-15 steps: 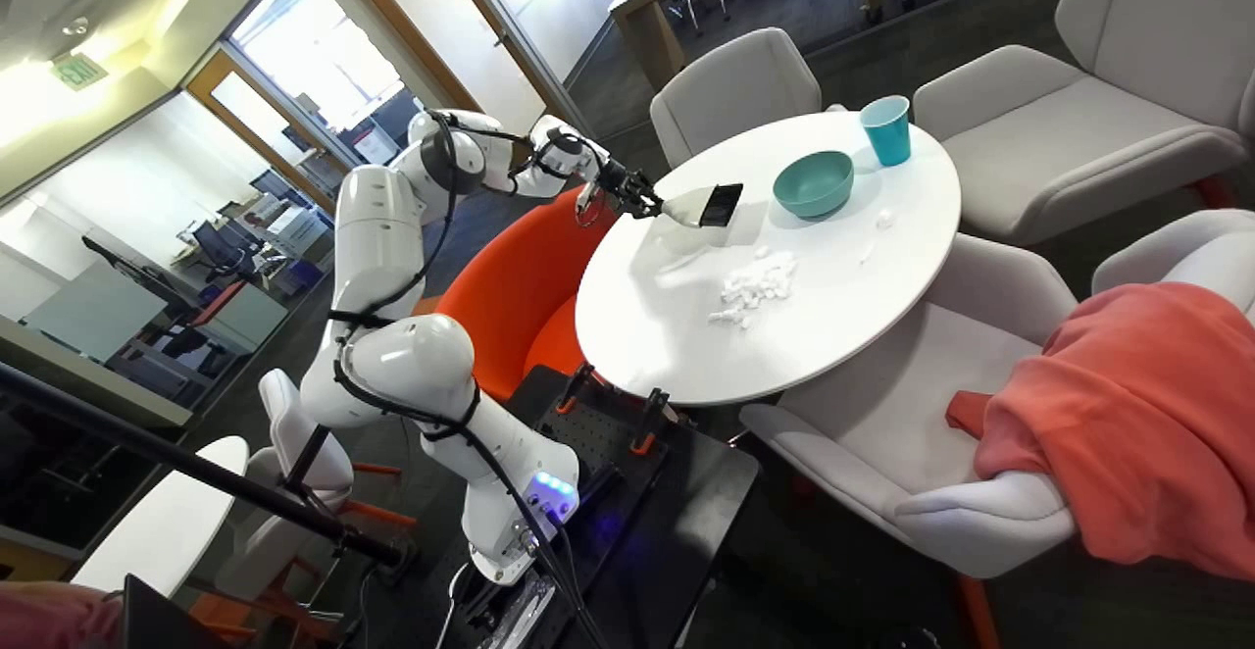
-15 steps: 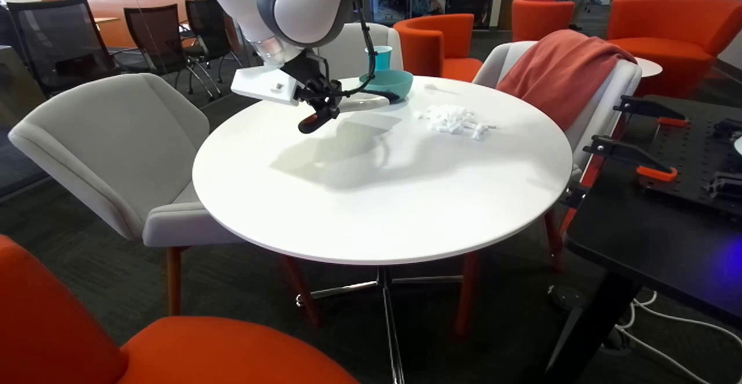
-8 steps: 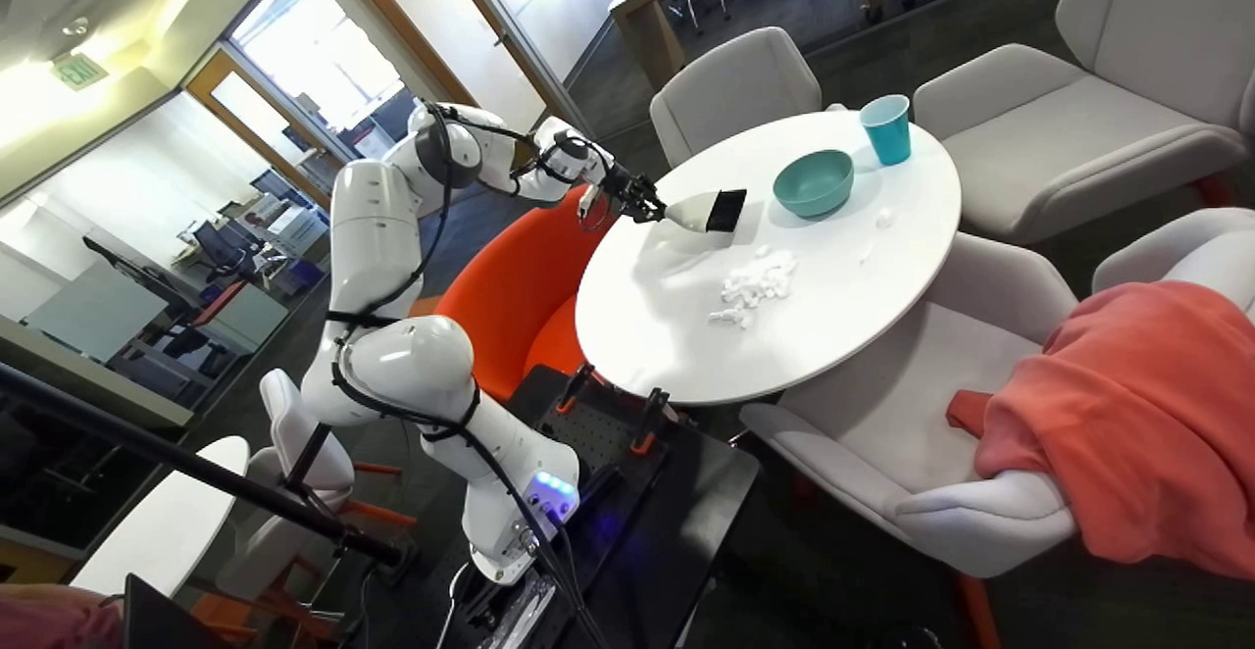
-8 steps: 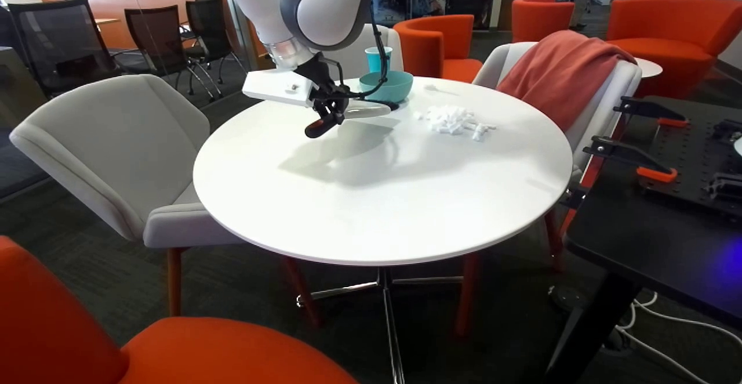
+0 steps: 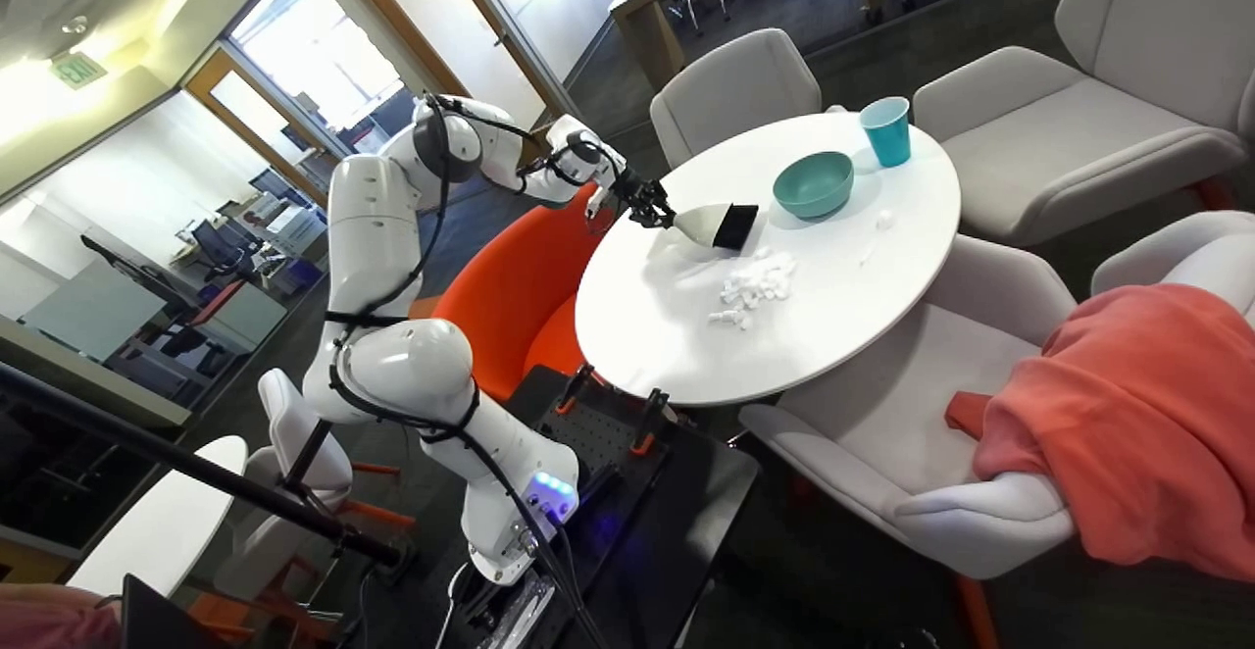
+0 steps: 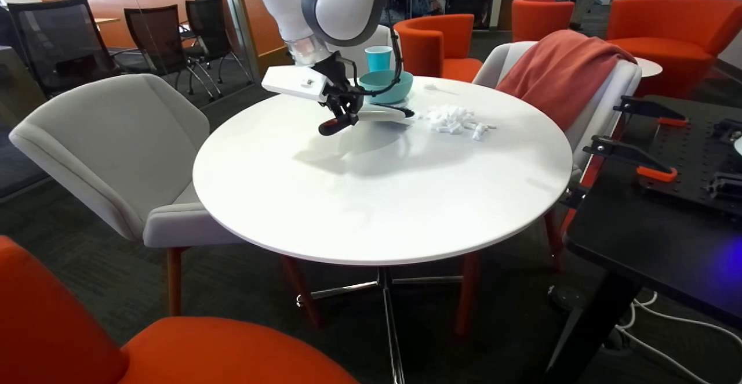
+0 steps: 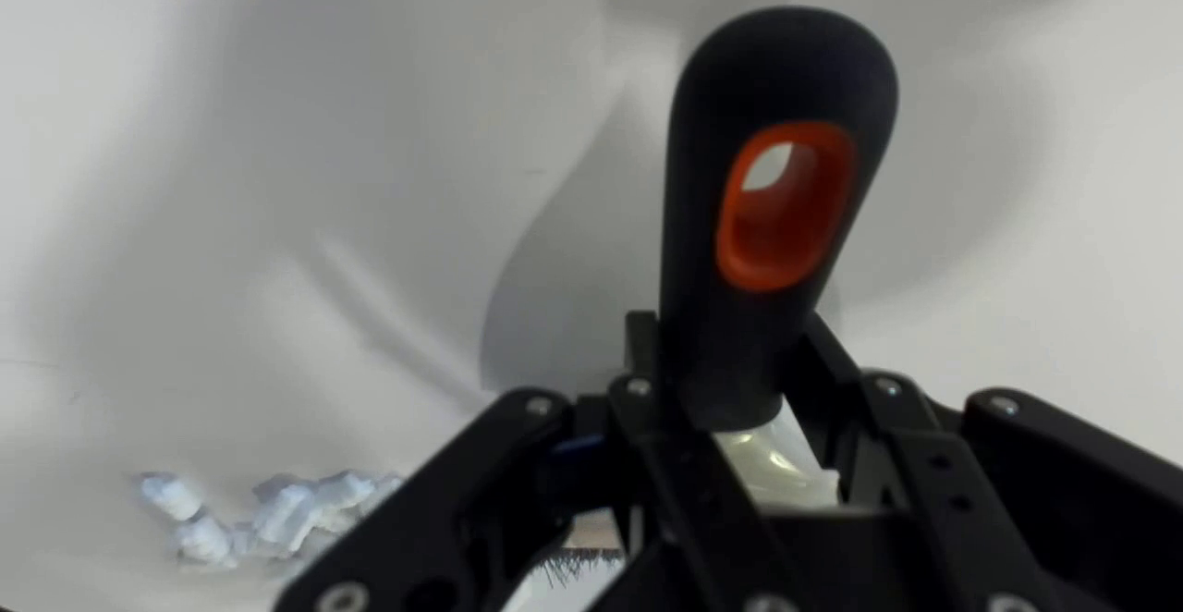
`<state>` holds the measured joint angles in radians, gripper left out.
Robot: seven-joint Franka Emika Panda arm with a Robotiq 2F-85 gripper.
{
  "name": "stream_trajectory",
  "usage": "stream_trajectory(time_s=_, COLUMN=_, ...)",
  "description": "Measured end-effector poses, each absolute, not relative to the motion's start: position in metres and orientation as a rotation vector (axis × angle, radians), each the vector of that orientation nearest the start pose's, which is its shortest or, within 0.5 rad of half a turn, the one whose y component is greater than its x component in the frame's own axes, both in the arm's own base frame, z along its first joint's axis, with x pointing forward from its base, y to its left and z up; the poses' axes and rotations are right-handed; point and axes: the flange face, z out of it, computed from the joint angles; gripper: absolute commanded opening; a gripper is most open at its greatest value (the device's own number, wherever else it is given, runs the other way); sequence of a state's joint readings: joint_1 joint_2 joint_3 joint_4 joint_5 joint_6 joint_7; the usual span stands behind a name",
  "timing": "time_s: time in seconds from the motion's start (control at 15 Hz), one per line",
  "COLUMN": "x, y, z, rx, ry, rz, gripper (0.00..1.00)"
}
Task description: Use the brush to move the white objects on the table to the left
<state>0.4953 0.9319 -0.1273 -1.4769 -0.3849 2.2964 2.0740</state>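
My gripper (image 5: 669, 216) is shut on the handle of the brush (image 5: 704, 224). The brush has a black handle with an orange-lined hole, a pale body and black bristles. In the wrist view my fingers (image 7: 725, 362) clasp the black handle (image 7: 776, 67); most of the bristles are hidden. The white objects (image 5: 760, 278) lie in a loose pile on the round white table (image 5: 637, 325). They also show in an exterior view (image 6: 452, 120) just right of the bristles, and at the lower left of the wrist view (image 7: 286, 520). I cannot tell whether the bristles touch the table.
A teal bowl (image 5: 814, 184) stands close beyond the bristles, with a blue cup (image 5: 886, 131) behind it. A few small white bits (image 5: 884, 220) lie apart from the pile. Grey chairs (image 6: 116, 146) and an orange chair (image 5: 520, 286) surround the table.
The gripper has carried the brush toward the white pile, rightward in both exterior views, and the bristles are now closer to it. The white objects, bowl and cup have not moved.
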Motion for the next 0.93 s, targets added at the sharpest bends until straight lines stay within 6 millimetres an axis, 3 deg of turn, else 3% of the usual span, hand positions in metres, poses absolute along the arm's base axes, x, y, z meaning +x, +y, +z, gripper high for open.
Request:
stream_trajectory(time_s=0.4, x=0.638, y=0.175, z=0.142, rx=-2.369, ry=2.195, rz=-0.456, gripper=0.12)
stream_trajectory(time_s=0.73, x=0.602, y=0.128, z=0.189, rx=-2.249, ry=2.2, rz=-0.467, gripper=0.12)
stream_trajectory(time_s=0.93, x=0.579, y=0.088, z=0.207, rx=-2.187, ry=2.28, rz=-0.453, gripper=0.12)
